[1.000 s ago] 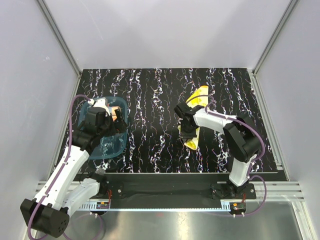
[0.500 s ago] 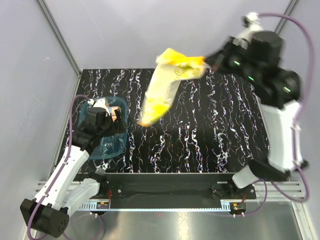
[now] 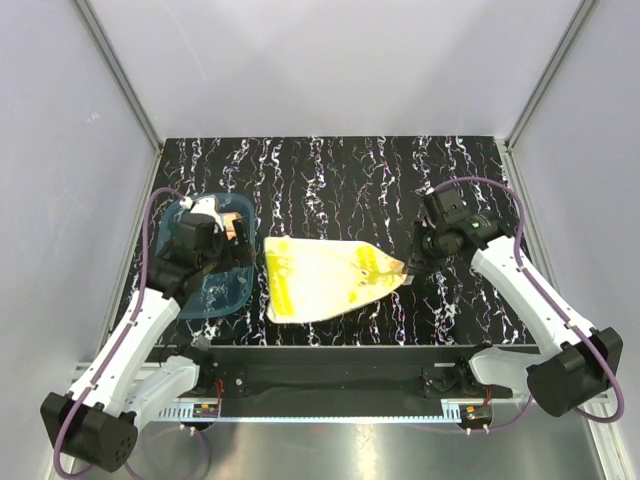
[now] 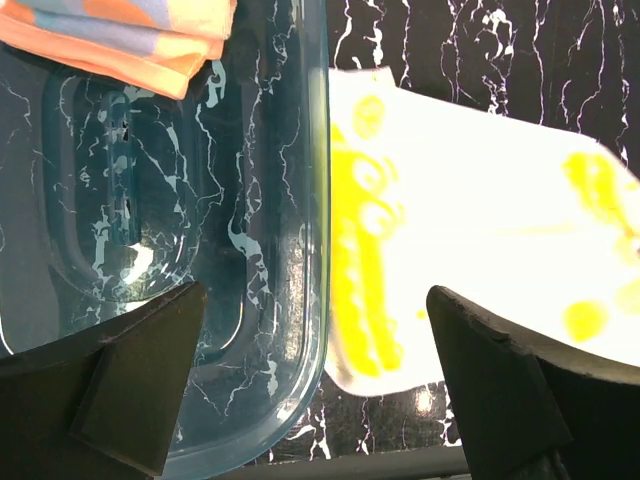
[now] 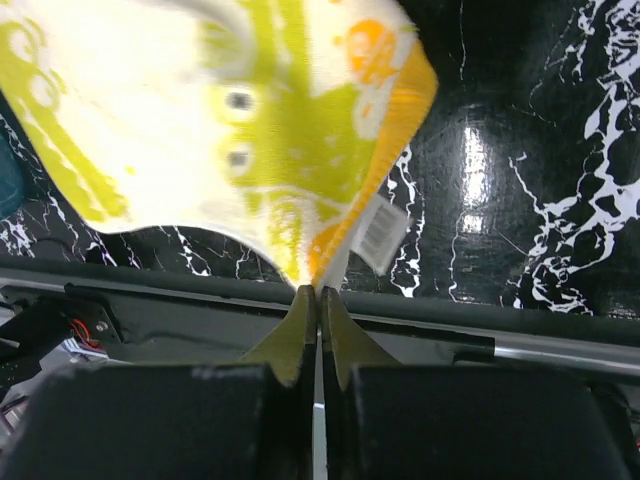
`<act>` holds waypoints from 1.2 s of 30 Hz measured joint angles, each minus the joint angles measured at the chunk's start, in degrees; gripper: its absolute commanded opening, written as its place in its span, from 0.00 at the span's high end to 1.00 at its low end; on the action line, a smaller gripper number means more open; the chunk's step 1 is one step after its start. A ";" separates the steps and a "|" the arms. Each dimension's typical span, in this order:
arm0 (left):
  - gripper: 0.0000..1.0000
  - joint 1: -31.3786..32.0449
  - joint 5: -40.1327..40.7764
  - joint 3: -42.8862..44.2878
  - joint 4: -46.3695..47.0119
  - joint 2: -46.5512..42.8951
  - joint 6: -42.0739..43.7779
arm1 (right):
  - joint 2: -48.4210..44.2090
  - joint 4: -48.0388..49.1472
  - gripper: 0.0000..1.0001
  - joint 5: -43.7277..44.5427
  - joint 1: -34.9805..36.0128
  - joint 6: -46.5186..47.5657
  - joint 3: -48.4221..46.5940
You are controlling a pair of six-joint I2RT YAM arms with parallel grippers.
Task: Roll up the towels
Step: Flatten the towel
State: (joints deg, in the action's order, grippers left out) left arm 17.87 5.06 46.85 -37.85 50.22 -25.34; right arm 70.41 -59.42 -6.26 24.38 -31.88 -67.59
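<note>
The yellow towel (image 3: 325, 277) with cream areas lies spread on the dark marbled table, its left edge beside the tray. My right gripper (image 3: 410, 268) is shut on its right corner, and the wrist view shows the cloth (image 5: 240, 130) pinched between the closed fingers (image 5: 300, 330) with a white label hanging. The orange-pink towel (image 3: 236, 225) with pale blue patches lies folded at the far end of the teal-blue tray (image 3: 222, 295); it also shows in the left wrist view (image 4: 130, 40). My left gripper (image 3: 210, 238) hovers open and empty over the tray (image 4: 180, 250).
The black rail (image 3: 340, 360) runs along the table's near edge just below the yellow towel. Grey walls enclose the table on the left, right and back.
My right arm swung down from high in the air, laying the yellow towel out flat across the middle of the table. The left arm has barely moved.
</note>
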 measured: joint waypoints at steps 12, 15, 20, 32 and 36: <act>0.02 16.11 1.97 2.01 -3.65 2.91 -5.49 | -3.96 -1.29 1.00 11.72 -0.39 -0.55 -2.60; 0.08 23.63 3.54 0.33 -3.74 3.74 -10.86 | -4.02 -1.57 1.00 14.91 -1.33 -0.61 -3.43; 0.15 36.54 4.37 -7.67 -2.25 6.08 -20.41 | -4.07 -1.22 1.00 15.89 -1.77 -0.72 -2.23; 0.24 47.12 6.23 -11.69 11.04 22.93 -31.26 | -4.22 0.68 1.00 14.19 -1.79 -0.66 3.67; 0.32 47.10 8.33 -8.81 14.56 28.37 -31.52 | -4.98 0.83 1.00 14.16 -1.79 -0.33 3.67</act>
State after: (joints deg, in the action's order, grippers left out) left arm 64.97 13.39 38.04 -23.29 78.59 -56.86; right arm 65.43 -58.59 7.90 22.59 -32.21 -63.92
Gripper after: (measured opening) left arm 0.730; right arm 0.014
